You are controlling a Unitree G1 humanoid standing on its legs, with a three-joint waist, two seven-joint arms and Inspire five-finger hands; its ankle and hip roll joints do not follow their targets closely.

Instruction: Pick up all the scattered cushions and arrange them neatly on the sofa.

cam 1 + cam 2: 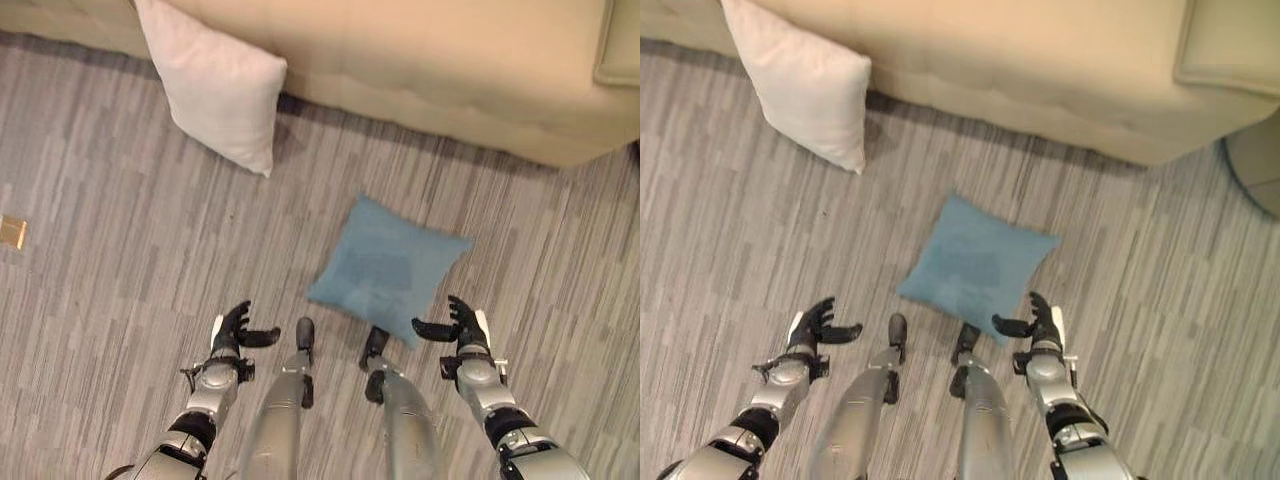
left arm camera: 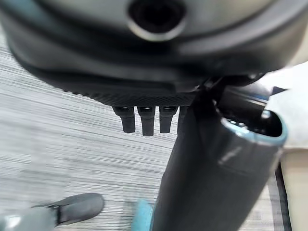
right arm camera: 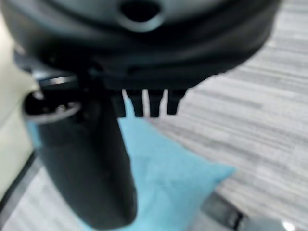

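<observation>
A blue cushion lies flat on the grey striped floor in front of me, a short way from the beige sofa. A white cushion leans upright against the sofa's front at the left. My right hand hovers open just past the blue cushion's near right corner, holding nothing. The blue cushion shows beyond its fingers in the right wrist view. Left of the blue cushion, my left hand is open and empty above bare floor.
The sofa runs across the far side, with a seat cushion edge at the far right. A small tan object lies on the floor at the far left. A grey round object stands by the sofa's right end.
</observation>
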